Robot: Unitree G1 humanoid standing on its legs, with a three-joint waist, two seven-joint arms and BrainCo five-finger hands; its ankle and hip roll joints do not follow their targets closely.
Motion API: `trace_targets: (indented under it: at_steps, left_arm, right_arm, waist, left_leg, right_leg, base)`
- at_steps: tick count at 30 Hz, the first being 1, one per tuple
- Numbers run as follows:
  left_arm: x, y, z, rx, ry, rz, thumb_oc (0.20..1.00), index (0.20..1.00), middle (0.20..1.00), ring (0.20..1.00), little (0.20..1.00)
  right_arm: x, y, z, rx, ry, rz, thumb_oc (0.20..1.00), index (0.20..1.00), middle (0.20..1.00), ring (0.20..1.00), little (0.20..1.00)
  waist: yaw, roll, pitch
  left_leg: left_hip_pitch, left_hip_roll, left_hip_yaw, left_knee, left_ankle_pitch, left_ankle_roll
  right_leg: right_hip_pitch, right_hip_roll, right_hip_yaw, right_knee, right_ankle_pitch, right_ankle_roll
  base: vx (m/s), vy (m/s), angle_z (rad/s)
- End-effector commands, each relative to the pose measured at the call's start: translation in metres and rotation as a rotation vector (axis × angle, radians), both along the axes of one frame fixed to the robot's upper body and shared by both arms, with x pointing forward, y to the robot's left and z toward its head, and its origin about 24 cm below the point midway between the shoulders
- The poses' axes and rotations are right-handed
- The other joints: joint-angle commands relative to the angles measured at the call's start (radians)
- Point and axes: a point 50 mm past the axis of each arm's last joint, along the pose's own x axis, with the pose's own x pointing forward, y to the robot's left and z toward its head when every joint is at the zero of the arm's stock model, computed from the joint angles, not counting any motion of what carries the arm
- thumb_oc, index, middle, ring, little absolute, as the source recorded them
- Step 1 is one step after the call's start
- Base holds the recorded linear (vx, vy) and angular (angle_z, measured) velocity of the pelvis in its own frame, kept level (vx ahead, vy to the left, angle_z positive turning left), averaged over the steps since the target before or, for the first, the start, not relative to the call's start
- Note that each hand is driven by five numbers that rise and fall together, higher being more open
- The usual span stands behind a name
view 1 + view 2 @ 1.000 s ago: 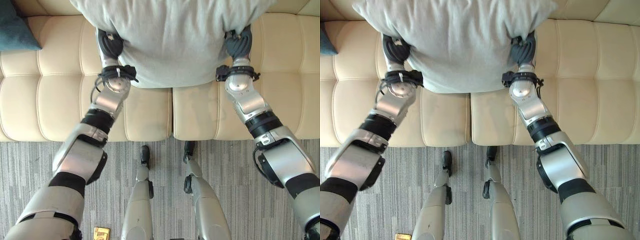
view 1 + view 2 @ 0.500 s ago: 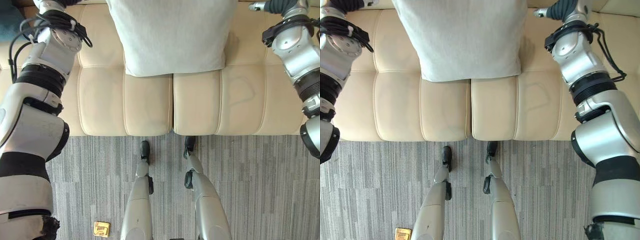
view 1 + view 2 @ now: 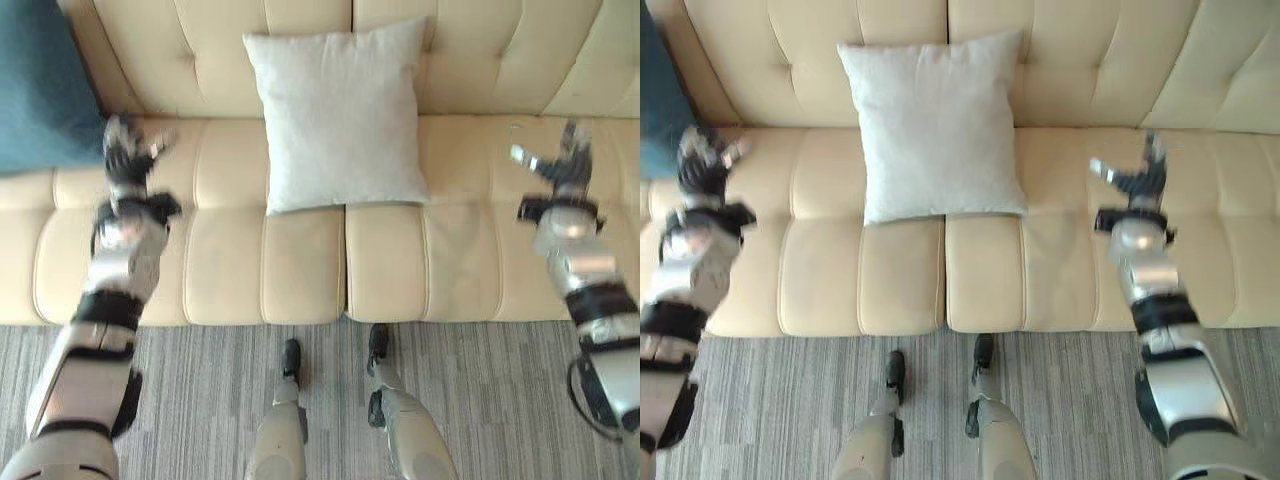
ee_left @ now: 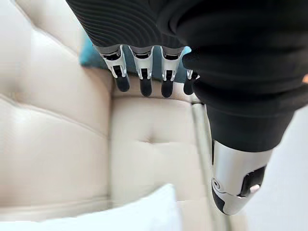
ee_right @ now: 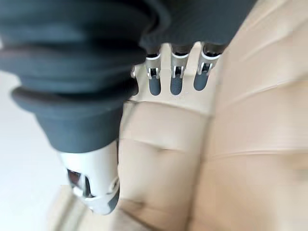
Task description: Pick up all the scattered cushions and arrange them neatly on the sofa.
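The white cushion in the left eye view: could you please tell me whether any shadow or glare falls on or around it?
Left eye view: the white cushion is evenly lit with no glare, and only a faint shadow lies under its lower edge on the cream sofa. Left wrist view: the sofa's leather carries a soft sheen, no hard highlight.

A pale grey square cushion (image 3: 340,115) stood upright on my cream tufted sofa (image 3: 470,250), leaning on the backrest at the middle seam, its lower edge on the seat. A teal cushion (image 3: 40,95), seemingly propped too, sat at the sofa's left end.
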Motion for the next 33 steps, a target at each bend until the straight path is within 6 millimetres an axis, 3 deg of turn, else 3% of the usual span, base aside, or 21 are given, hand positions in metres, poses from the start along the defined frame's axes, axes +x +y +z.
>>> trace_targets:
  at_steps: [1, 3, 4, 5, 6, 7, 9, 10, 12, 14, 15, 17, 19, 21, 22, 25, 30, 32, 33]
  left_arm:
    - [-0.028, -0.002, -0.056, 0.225, 0.287, -0.096, 1.0, 1.0, 1.0, 1.0, 1.0]
    - [-0.057, -0.006, -0.097, 0.255, 0.471, -0.137, 1.0, 1.0, 1.0, 1.0, 1.0]
    - [-0.058, -0.006, -0.098, 0.255, 0.472, -0.138, 1.0, 1.0, 1.0, 1.0, 1.0]
    - [-0.084, -0.011, -0.131, 0.242, 0.617, -0.145, 1.0, 1.0, 1.0, 1.0, 1.0]
    - [-0.084, -0.011, -0.131, 0.242, 0.617, -0.146, 1.0, 1.0, 1.0, 1.0, 1.0]
    - [-0.106, -0.021, -0.157, 0.236, 0.728, -0.162, 1.0, 1.0, 1.0, 1.0, 1.0]
    - [-0.125, -0.026, -0.176, 0.196, 0.811, -0.143, 1.0, 1.0, 1.0, 1.0, 1.0]
    - [-0.125, -0.026, -0.176, 0.196, 0.811, -0.142, 1.0, 1.0, 1.0, 1.0, 1.0]
    - [-0.136, -0.037, -0.193, 0.134, 0.878, -0.115, 1.0, 1.0, 1.0, 1.0, 1.0]
    - [-0.135, -0.039, -0.195, 0.119, 0.88, -0.105, 1.0, 1.0, 1.0, 1.0, 1.0]
    - [-0.141, -0.043, -0.201, 0.117, 0.918, -0.105, 1.0, 1.0, 1.0, 1.0, 1.0]
    - [-0.147, -0.046, -0.207, 0.106, 0.95, -0.105, 1.0, 1.0, 1.0, 1.0, 1.0]
    - [-0.154, -0.051, -0.212, 0.098, 0.981, -0.119, 1.0, 1.0, 1.0, 1.0, 1.0]
    - [-0.154, -0.053, -0.213, 0.096, 0.979, -0.126, 1.0, 1.0, 1.0, 1.0, 1.0]
    - [-0.153, -0.055, -0.212, 0.1, 0.965, -0.139, 1.0, 1.0, 1.0, 1.0, 1.0]
    - [-0.153, -0.057, -0.212, 0.093, 0.959, -0.134, 1.0, 1.0, 1.0, 1.0, 1.0]
    - [-0.145, -0.061, -0.209, 0.095, 0.924, -0.146, 1.0, 1.0, 1.0, 1.0, 1.0]
    - [-0.142, -0.062, -0.207, 0.101, 0.915, -0.151, 1.0, 1.0, 1.0, 1.0, 1.0]
    - [-0.14, -0.063, -0.207, 0.101, 0.911, -0.156, 1.0, 1.0, 1.0, 1.0, 1.0]
  right_arm:
    - [-0.026, -0.022, -0.03, -0.242, 0.207, 0.09, 1.0, 1.0, 1.0, 1.0, 1.0]
    - [-0.044, -0.027, -0.052, -0.321, 0.329, 0.116, 1.0, 1.0, 1.0, 1.0, 1.0]
    - [-0.045, -0.027, -0.052, -0.322, 0.33, 0.116, 1.0, 1.0, 1.0, 1.0, 1.0]
    - [-0.062, -0.027, -0.077, -0.313, 0.424, 0.124, 1.0, 1.0, 1.0, 1.0, 1.0]
    - [-0.062, -0.027, -0.078, -0.313, 0.424, 0.124, 1.0, 1.0, 1.0, 1.0, 1.0]
    - [-0.077, -0.022, -0.104, -0.27, 0.514, 0.125, 1.0, 1.0, 1.0, 1.0, 1.0]
    - [-0.085, -0.012, -0.124, -0.246, 0.589, 0.137, 1.0, 1.0, 1.0, 1.0, 1.0]
    - [-0.085, -0.012, -0.124, -0.246, 0.589, 0.138, 1.0, 1.0, 1.0, 1.0, 1.0]
    - [-0.094, 0.01, -0.153, -0.171, 0.671, 0.154, 1.0, 1.0, 1.0, 1.0, 1.0]
    - [-0.094, 0.016, -0.158, -0.152, 0.681, 0.156, 1.0, 1.0, 1.0, 1.0, 1.0]
    - [-0.106, 0.023, -0.175, -0.112, 0.749, 0.154, 1.0, 1.0, 1.0, 1.0, 1.0]
    - [-0.116, 0.027, -0.186, -0.096, 0.802, 0.162, 1.0, 1.0, 1.0, 1.0, 1.0]
    - [-0.126, 0.031, -0.194, -0.072, 0.834, 0.164, 1.0, 1.0, 1.0, 1.0, 1.0]
    - [-0.128, 0.032, -0.196, -0.065, 0.84, 0.162, 1.0, 1.0, 1.0, 1.0, 1.0]
    - [-0.127, 0.035, -0.196, -0.068, 0.836, 0.166, 1.0, 1.0, 1.0, 1.0, 1.0]
    - [-0.125, 0.038, -0.196, -0.067, 0.825, 0.169, 1.0, 1.0, 1.0, 1.0, 1.0]
    - [-0.122, 0.035, -0.191, -0.07, 0.797, 0.159, 1.0, 1.0, 1.0, 1.0, 1.0]
    - [-0.12, 0.034, -0.191, -0.07, 0.795, 0.153, 1.0, 1.0, 1.0, 1.0, 1.0]
    - [-0.119, 0.035, -0.19, -0.068, 0.794, 0.156, 1.0, 1.0, 1.0, 1.0, 1.0]
  waist:
    - [0.0, 0.029, -0.175]
    - [-0.003, 0.027, -0.198]
    - [-0.003, 0.028, -0.197]
    - [-0.004, 0.025, -0.212]
    - [-0.003, 0.025, -0.212]
    - [-0.005, 0.02, -0.214]
    - [-0.005, 0.014, -0.195]
    - [-0.005, 0.014, -0.195]
    - [-0.004, 0.009, -0.157]
    - [0.0, 0.013, -0.142]
    - [0.015, 0.024, -0.127]
    - [0.031, 0.027, -0.141]
    - [0.047, 0.015, -0.165]
    - [0.056, 0.009, -0.175]
    - [0.078, -0.008, -0.18]
    - [0.084, -0.005, -0.189]
    - [0.075, 0.024, -0.148]
    - [0.073, 0.026, -0.136]
    - [0.07, 0.023, -0.127]
  left_leg:
    - [0.055, -0.023, -0.008, -0.006, -0.101, -0.027]
    - [0.079, -0.034, -0.004, -0.006, -0.109, -0.016]
    - [0.081, -0.034, -0.004, -0.006, -0.11, -0.016]
    - [0.103, -0.041, 0.003, -0.006, -0.118, -0.006]
    - [0.104, -0.041, 0.003, -0.006, -0.119, -0.006]
    - [0.112, -0.054, 0.006, -0.006, -0.124, 0.006]
    - [0.111, -0.062, 0.011, -0.006, -0.126, 0.016]
    - [0.111, -0.062, 0.011, -0.006, -0.126, 0.016]
    - [0.089, -0.059, 0.029, -0.006, -0.104, 0.023]
    - [0.079, -0.05, 0.034, -0.006, -0.093, 0.026]
    - [0.061, -0.033, 0.045, -0.006, -0.071, 0.033]
    - [0.043, -0.027, 0.048, -0.006, -0.06, 0.036]
    - [0.031, -0.033, 0.049, -0.006, -0.051, 0.036]
    - [0.015, -0.035, 0.05, -0.006, -0.037, 0.033]
    - [-0.025, -0.03, 0.056, 0.014, -0.014, 0.025]
    - [-0.065, -0.006, 0.054, 0.033, 0.023, -0.001]
    - [-0.113, 0.038, 0.033, 0.063, 0.088, -0.051]
    - [-0.122, 0.037, 0.021, 0.083, 0.085, -0.054]
    - [-0.121, 0.025, 0.008, 0.12, 0.056, -0.043]
  right_leg:
    - [0.083, -0.055, 0.0, 0.047, -0.181, 0.13]
    - [0.107, -0.059, 0.006, 0.029, -0.171, 0.133]
    - [0.11, -0.058, 0.006, 0.028, -0.171, 0.134]
    - [0.131, -0.067, 0.01, 0.009, -0.159, 0.139]
    - [0.133, -0.067, 0.01, 0.007, -0.158, 0.139]
    - [0.136, -0.074, 0.016, 0.001, -0.144, 0.146]
    - [0.116, -0.084, 0.021, 0.014, -0.12, 0.156]
    - [0.116, -0.084, 0.022, 0.015, -0.12, 0.156]
    - [0.071, -0.091, 0.028, 0.085, -0.114, 0.174]
    - [0.059, -0.088, 0.028, 0.126, -0.136, 0.168]
    - [0.072, -0.085, 0.017, 0.238, -0.213, 0.14]
    - [0.104, -0.081, 0.013, 0.293, -0.259, 0.122]
    - [0.169, -0.073, 0.034, 0.318, -0.296, 0.129]
    - [0.2, -0.061, 0.05, 0.297, -0.301, 0.131]
    - [0.257, -0.037, 0.076, 0.204, -0.33, 0.115]
    - [0.279, -0.009, 0.085, 0.106, -0.349, 0.089]
    - [0.274, 0.039, 0.069, 0.112, -0.364, 0.049]
    - [0.264, 0.039, 0.059, 0.12, -0.362, 0.043]
    - [0.252, 0.033, 0.053, 0.127, -0.352, 0.042]
  base:
    - [0.02, 0.128, -0.1]
    - [0.0, 0.109, -0.05]
    - [-0.03, 0.114, -0.19]
    - [-0.01, 0.076, -0.18]
    - [-0.1, 0.155, -0.12]
    - [-0.13, 0.108, -0.03]
    - [-0.17, 0.101, -0.11]
    - [-0.15, 0.063, -0.18]
    - [-0.34, 0.042, -0.28]
    - [-0.33, 0.025, -0.33]
    - [-0.28, 0.029, -0.38]
    - [-0.22, 0.013, -0.24]
    - [-0.13, -0.061, 0.07]
    - [-0.19, -0.11, 0.03]
    - [-0.16, -0.101, -0.15]
    - [-0.24, -0.191, -0.3]
    - [-0.25, -0.174, 0.04]
    - [-0.19, -0.064, 0.14]
    - [-0.35, -0.097, 0.2]
